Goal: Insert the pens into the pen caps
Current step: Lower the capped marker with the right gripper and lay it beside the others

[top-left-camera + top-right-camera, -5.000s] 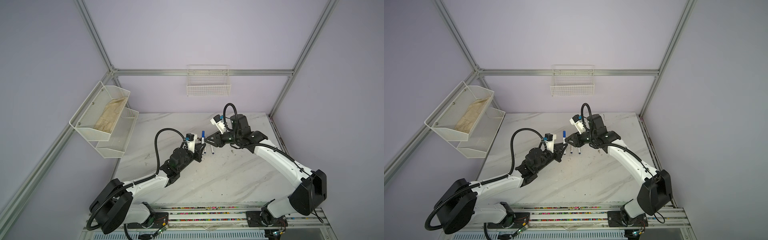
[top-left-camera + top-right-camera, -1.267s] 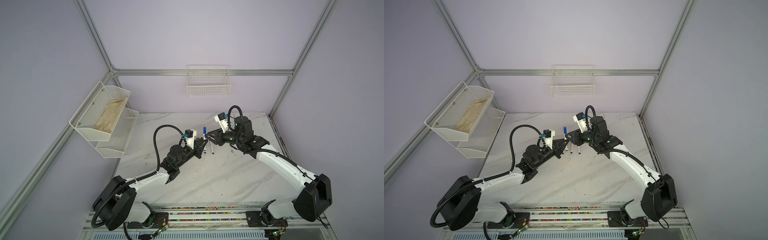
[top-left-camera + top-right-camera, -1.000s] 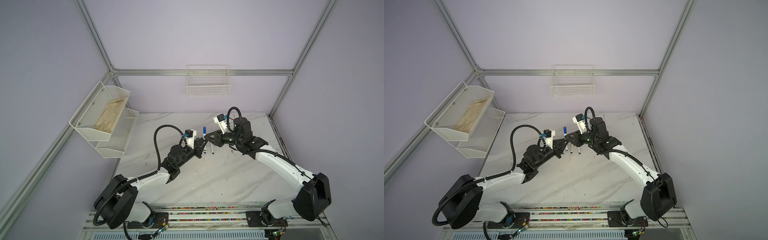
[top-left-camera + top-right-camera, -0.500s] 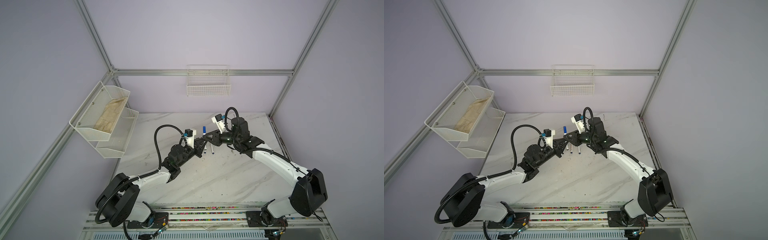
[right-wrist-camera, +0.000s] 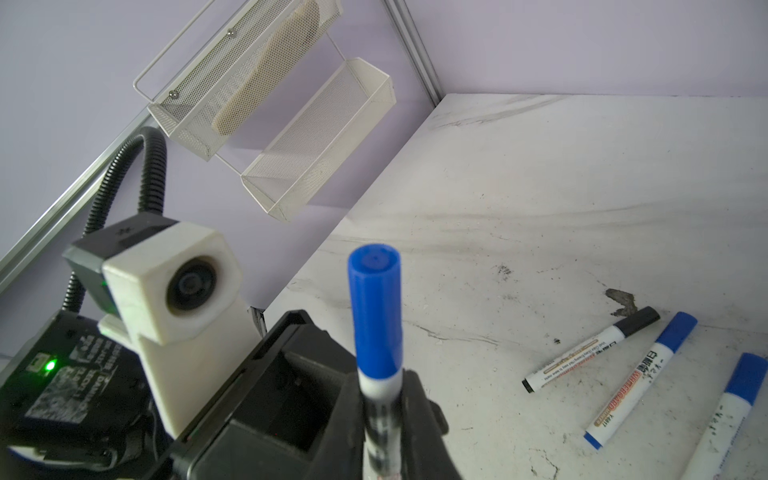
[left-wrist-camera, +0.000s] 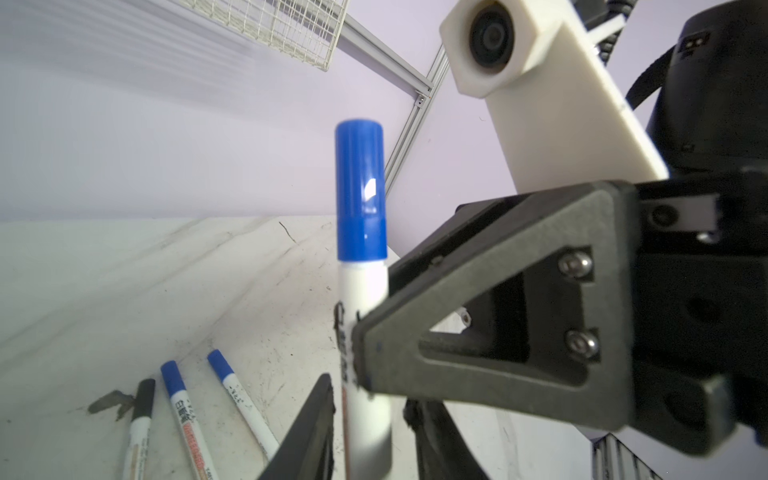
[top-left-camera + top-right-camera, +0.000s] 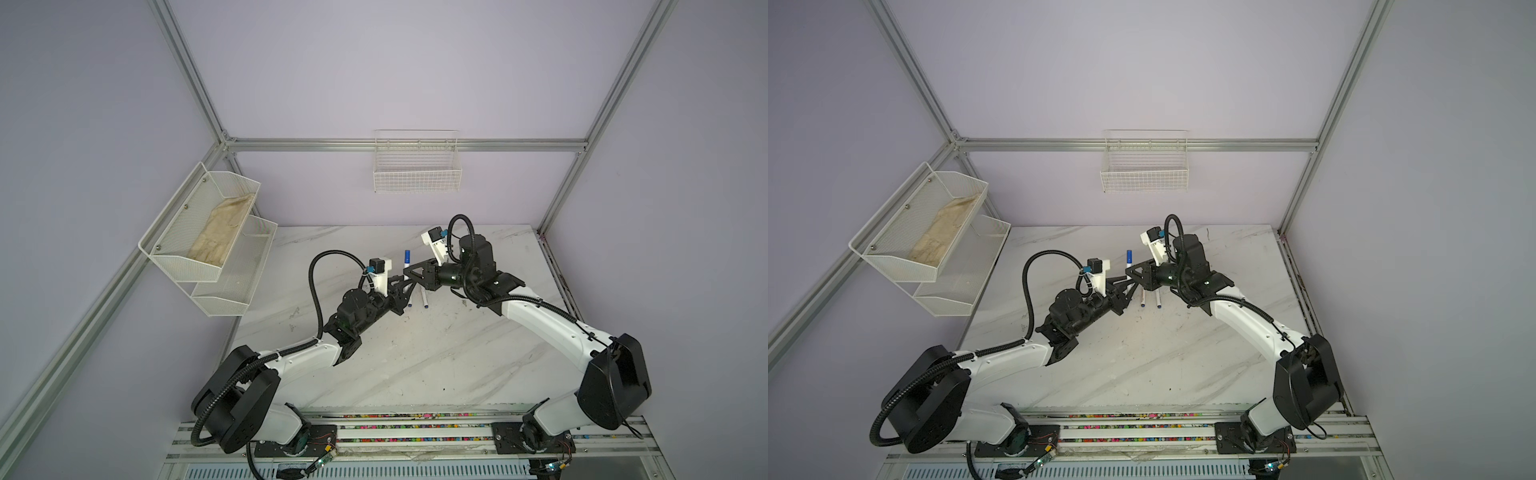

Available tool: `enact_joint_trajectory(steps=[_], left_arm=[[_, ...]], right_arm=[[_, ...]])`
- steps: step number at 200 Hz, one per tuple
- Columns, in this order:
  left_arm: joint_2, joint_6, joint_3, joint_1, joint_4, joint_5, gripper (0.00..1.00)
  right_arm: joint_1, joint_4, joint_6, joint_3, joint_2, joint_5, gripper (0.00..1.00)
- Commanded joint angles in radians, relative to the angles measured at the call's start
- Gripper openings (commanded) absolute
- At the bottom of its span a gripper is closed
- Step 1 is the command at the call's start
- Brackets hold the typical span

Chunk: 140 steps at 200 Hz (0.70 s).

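Lilac walls [image 7: 415, 62] with aluminium rails [image 7: 407, 145] surround a marbled white tabletop [image 7: 436, 365]; wire basket [image 7: 417, 174] and mesh shelf [image 7: 178, 259] hang above

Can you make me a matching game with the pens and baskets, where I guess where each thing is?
Things:
1. upright white marker pen with blue cap
2. white marker pen with black cap
3. beige cloth
4. white wire basket

Places:
A. hanging on the lilac back wall
B. lying on the marble table
C. clamped in the right gripper
D. inside the upper white mesh shelf

Pairs: 1-C, 2-B, 3-D, 4-A
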Motion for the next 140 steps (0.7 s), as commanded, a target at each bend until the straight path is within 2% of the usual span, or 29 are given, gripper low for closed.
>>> enact_joint_trajectory(steps=[1, 16, 27, 49, 66, 83, 106, 140], left_arm=[[-0.035, -0.005, 0.04, -0.003, -0.045, 0.003, 0.53], [-0.057, -0.004, 0.031, 0.003, -0.131, -0.011, 0.6], [-0.077, -0.011, 0.021, 0.005, -0.2, -0.062, 0.62], [-0.128, -0.054, -0.033, 0.008, -0.301, -0.26, 0.71], [-0.163, -0.1, -0.031, 0.014, -0.473, -0.457, 0.75], [-0.184, -0.126, -0.032, 0.02, -0.578, -0.564, 0.76], [-0.201, -0.132, -0.034, 0.025, -0.639, -0.615, 0.76], [-0.216, -0.126, -0.037, 0.03, -0.652, -0.635, 0.77]], right_arm=[[-0.037, -0.083, 0.029, 0.069, 0.047, 0.086, 0.0], [-0.08, -0.164, 0.023, 0.1, 0.1, 0.146, 0.0], [-0.112, -0.228, 0.017, 0.124, 0.15, 0.195, 0.0], [-0.153, -0.309, -0.01, 0.158, 0.25, 0.257, 0.0], [-0.157, -0.389, -0.054, 0.214, 0.344, 0.316, 0.0], [-0.157, -0.442, -0.072, 0.266, 0.431, 0.366, 0.0], [-0.156, -0.45, -0.077, 0.304, 0.517, 0.407, 0.0], [-0.157, -0.467, -0.081, 0.359, 0.6, 0.411, 0.0]])
